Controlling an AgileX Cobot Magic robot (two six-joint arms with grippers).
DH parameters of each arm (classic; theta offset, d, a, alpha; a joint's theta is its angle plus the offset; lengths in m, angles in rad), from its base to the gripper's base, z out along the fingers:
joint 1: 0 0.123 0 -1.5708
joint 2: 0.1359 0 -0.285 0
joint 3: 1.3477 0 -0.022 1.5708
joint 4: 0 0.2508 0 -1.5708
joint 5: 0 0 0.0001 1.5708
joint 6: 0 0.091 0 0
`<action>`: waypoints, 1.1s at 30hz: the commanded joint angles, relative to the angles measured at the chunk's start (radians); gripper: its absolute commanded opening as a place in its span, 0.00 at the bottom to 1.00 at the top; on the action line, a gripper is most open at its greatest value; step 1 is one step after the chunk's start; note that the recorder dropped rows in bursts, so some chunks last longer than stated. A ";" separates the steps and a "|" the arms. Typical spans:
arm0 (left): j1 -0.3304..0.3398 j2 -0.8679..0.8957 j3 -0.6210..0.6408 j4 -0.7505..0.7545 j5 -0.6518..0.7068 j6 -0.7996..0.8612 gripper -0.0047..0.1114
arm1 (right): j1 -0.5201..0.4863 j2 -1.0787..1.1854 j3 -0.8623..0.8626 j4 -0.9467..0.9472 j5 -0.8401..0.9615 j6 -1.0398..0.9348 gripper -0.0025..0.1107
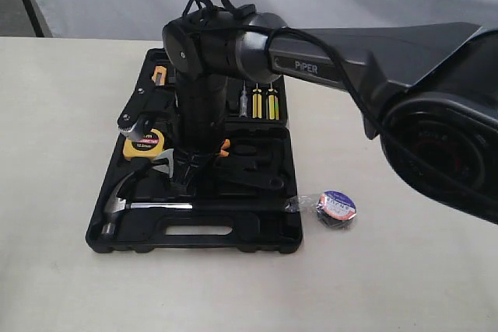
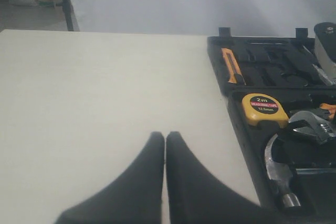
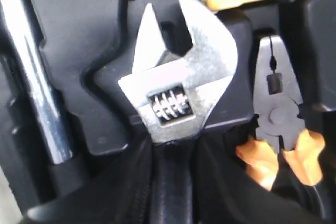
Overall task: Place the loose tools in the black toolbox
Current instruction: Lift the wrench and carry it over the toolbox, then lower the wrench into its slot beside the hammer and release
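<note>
Where the toolbox [image 1: 264,232] lies open on the table [image 1: 62,192], its near half, the one with the slot handle, holds the hammer [image 1: 124,206] flat in a recess, steel head to the left and shaft running right. Just off the near right corner of the case, on the table and apart from it, sits the tape roll [image 1: 336,207] with its blue-white label up. Left of the case, the left gripper [image 2: 165,136] hangs over the table with its fingers [image 2: 142,182] pressed together and nothing between them. A little farther in, the right gripper [image 1: 184,175] points down into the middle of the case. Its fingers [image 3: 131,182] are closed on the black handle of the wrench [image 3: 178,82], whose silver head lies over a moulded recess, open mouth toward the yellow tape measure [image 1: 144,144]. Whether the wrench is fully seated cannot be told. Orange-handled pliers [image 3: 278,124] lie just right of the wrench head. In the far half lie yellow-handled screwdrivers [image 1: 263,103] on the right and an orange utility knife [image 2: 231,66] on the left
</note>
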 commanded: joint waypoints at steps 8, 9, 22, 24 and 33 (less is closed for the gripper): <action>0.003 -0.008 0.009 -0.014 -0.017 -0.010 0.05 | 0.001 0.015 -0.008 0.048 0.003 0.055 0.02; 0.003 -0.008 0.009 -0.014 -0.017 -0.010 0.05 | 0.001 0.015 -0.008 0.058 0.003 0.064 0.02; 0.003 -0.008 0.009 -0.014 -0.017 -0.010 0.05 | 0.001 0.015 -0.008 0.090 0.033 0.028 0.02; 0.003 -0.008 0.009 -0.014 -0.017 -0.010 0.05 | 0.001 0.015 -0.008 0.068 0.036 0.026 0.02; 0.003 -0.008 0.009 -0.014 -0.017 -0.010 0.05 | 0.001 0.013 -0.008 0.024 0.085 0.028 0.02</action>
